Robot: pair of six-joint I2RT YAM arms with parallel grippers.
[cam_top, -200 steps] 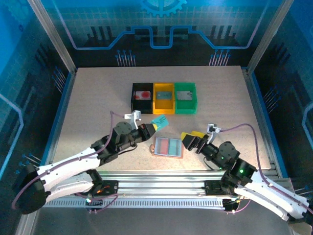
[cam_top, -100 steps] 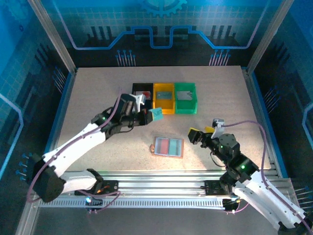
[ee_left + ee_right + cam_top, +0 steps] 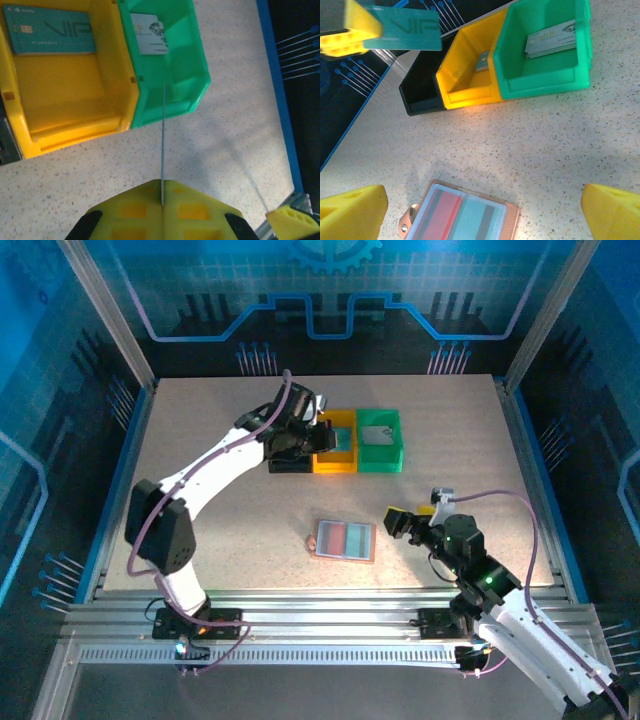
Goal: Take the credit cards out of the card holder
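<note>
The card holder lies open on the table, salmon-pink, with a red credit card and a teal credit card in its clear pockets. My right gripper hovers just right of it, open, its yellow fingertips wide apart. My left gripper is up over the black and yellow bins, shut on another teal card. In the left wrist view that card shows edge-on, pinched between the shut yellow fingers.
Three square bins stand in a row at the back: black, yellow with a teal card inside, green with a pale grey card. Aluminium rails run along the near edge, blue strips along both sides.
My left arm carried the teal card from beside the card holder back to the bins. My right gripper drew back to the right of the holder and stays open.
</note>
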